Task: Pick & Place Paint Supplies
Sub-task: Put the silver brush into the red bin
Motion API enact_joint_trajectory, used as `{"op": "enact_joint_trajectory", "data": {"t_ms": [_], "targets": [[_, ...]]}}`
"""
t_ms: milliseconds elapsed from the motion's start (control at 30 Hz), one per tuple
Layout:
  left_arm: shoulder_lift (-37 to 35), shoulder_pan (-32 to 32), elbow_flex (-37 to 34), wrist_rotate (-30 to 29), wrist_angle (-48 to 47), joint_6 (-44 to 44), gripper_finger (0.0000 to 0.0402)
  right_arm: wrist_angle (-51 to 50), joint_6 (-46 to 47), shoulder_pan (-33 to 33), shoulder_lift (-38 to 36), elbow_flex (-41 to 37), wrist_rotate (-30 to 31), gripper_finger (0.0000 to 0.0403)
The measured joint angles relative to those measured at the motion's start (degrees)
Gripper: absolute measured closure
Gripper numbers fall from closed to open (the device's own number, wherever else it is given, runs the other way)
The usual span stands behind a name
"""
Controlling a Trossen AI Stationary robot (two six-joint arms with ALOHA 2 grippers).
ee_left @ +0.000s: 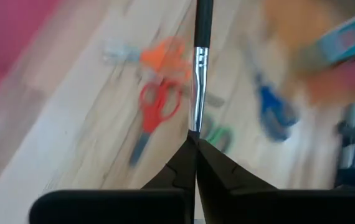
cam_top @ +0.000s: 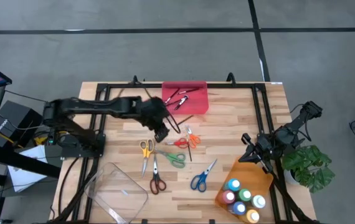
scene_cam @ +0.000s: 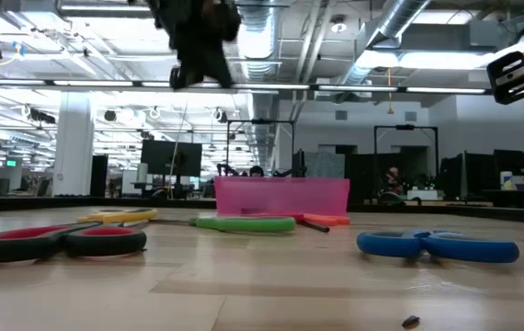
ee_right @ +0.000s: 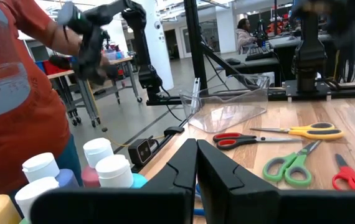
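Left gripper (ee_left: pixel 195 144) clenched on 1 thin dark brush with silver ferrule (ee_left: pixel 198 62), lifted above the wooden table (cam_top: pixel 227 134), just beside the shallow red plastic tray (cam_top: pixel 196 102), probably its destination since similar sticks lie there. Right gripper (ee_right: pixel 196 152) clenched empty, parked by white-capped paint bottles (ee_right: pixel 106 165).

The left arm reaches in from its base across the middle, elbow bent, its wrist turned downward. Its left tool (cam_top: pixel 161 134) hangs raised above the surface, fingers (ee_left: pixel 179 165) pressed together around a thin brush (ee_left: pixel 199 62) that sticks straight out beyond the tips. The right arm waits folded at its own side, its right tool (cam_top: pixel 250 151) with fingers (ee_right: pixel 184 165) closed on nothing.
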Motion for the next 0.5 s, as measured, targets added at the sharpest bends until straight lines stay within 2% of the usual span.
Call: {"op": "enact_joint_trajectory", "data": {"t_ms": [233, 500], "targets": [[-10.9, 0.0, 0.1, -0.1, 9.6, -3.3, 0.0401, 0.0, 0.0, 0.0, 0.0, 0.0, 0.0, 0.0395], [-19.0, -0.1, 0.1, 0.9, 24.6, -4.3, 0.0401, 0.2, 0.0, 0.0, 0.0, 0.0, 0.0, 0.0394]]}}
